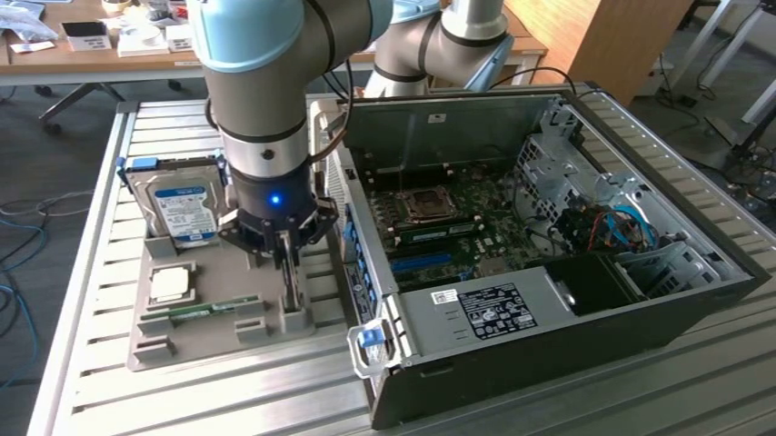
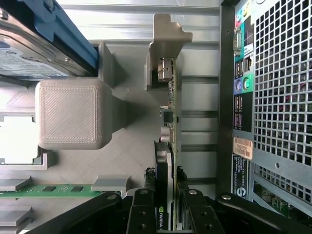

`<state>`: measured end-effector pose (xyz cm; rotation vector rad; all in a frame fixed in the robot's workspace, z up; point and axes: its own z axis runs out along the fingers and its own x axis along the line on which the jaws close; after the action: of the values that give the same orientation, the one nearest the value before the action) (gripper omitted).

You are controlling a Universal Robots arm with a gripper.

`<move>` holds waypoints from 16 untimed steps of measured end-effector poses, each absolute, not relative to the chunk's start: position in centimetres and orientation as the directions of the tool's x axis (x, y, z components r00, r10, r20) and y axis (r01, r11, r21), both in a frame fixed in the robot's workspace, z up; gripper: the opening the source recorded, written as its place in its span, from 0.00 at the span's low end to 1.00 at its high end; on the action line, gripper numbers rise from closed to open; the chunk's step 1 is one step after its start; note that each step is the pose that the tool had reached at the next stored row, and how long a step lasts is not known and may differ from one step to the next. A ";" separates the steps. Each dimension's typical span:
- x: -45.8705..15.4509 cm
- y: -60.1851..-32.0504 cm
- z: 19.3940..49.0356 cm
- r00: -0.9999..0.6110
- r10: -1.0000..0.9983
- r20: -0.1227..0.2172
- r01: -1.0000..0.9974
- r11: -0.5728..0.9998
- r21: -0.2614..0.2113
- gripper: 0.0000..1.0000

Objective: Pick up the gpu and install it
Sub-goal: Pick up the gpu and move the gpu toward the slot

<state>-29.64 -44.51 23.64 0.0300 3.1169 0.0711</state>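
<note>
The gpu (image 1: 293, 289) stands on edge in a slot of the grey holder tray (image 1: 206, 341), beside the open computer case (image 1: 679, 300). My gripper (image 1: 286, 247) points straight down over it. In the wrist view the gpu (image 2: 169, 122) appears edge-on: green board, black cooler on one face, its far end at a grey holder post (image 2: 165, 44). My gripper (image 2: 166, 195) has one black finger (image 2: 142, 212) against the cooler face and the other against the board face, shut on the card. The card still sits in its slot.
A silver hard drive (image 1: 182, 207) with a blue-white label stands upright in the tray. A processor chip (image 1: 170, 283) lies flat and a green memory stick (image 1: 200, 309) stands on edge there. The case's motherboard (image 1: 461, 227) is exposed. The case's rear panel (image 2: 273, 97) is close beside the card.
</note>
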 end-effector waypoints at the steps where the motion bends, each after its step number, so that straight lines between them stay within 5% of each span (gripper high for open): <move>1: -29.6 -44.5 23.8 -1.000 0.020 -0.023 0.019 0.999 0.046 0.27; 16: -29.6 -44.5 26.9 -1.000 0.020 -0.023 0.019 0.998 0.056 0.27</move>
<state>-29.59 -44.52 26.88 0.0302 3.1166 0.0873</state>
